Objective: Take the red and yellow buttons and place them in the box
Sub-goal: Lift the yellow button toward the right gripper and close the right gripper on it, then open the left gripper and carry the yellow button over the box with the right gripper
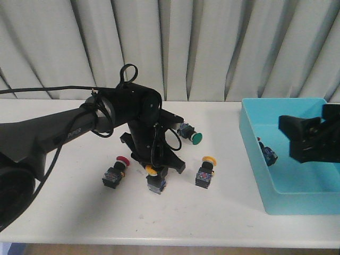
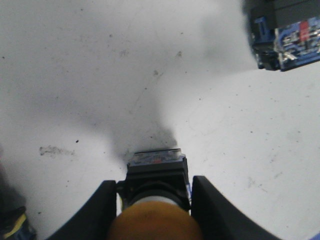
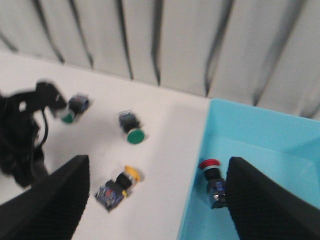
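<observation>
Left hand (image 1: 154, 171): lowered onto desk (image 1: 69, 212), black fingers (image 2: 95, 212) clamped either side of yellow button (image 2: 156, 200). Orange-yellow domed cap toward the wrist camera, black blocky body between the fingers, blue-and-silver end with a red mark pointing away. In front view, seen directly under the hand at the front of the group, cap up against the fingers.

Red button (image 1: 115, 172): red mushroom cap, black body with blue end; lying on its side on the desk just left of the left hand, apart from it.

Second yellow button (image 1: 205, 171): yellow cap, black body; lying on the desk just right of the left hand, not touching.

Green button (image 1: 189, 133): green cap, dark body; behind and right of the left hand, near the arm.

Right hand (image 3: 155, 220): held above the box, fingers spread wide, nothing between them.

Box (image 1: 297, 187): turquoise-blue, low straight walls, at the right end of the desk, well apart from the left hand.

Red button in box (image 3: 213, 181): red cap, black body, lying on the box floor against the left wall, below the right hand.
</observation>
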`<state>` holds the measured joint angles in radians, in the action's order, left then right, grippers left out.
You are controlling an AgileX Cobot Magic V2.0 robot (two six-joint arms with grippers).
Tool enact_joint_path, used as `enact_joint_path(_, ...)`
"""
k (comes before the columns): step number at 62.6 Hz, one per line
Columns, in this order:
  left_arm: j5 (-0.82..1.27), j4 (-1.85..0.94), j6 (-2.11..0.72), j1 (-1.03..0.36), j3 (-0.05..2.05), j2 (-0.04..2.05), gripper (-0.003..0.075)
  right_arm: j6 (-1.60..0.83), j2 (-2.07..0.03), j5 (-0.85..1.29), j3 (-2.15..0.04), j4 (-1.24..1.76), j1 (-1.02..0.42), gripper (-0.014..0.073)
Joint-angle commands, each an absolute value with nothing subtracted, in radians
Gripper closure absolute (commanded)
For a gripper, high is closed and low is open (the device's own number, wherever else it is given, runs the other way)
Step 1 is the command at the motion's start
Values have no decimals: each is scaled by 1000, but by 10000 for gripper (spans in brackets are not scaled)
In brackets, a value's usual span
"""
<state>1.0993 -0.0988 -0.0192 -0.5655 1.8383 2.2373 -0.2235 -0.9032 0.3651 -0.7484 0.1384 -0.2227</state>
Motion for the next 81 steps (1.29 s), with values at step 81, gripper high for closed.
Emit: enact_joint_path(81, 1199, -774, -348, -567, 1978, 1881, 727, -445, -1200, 49, -776, 140, -526, 281)
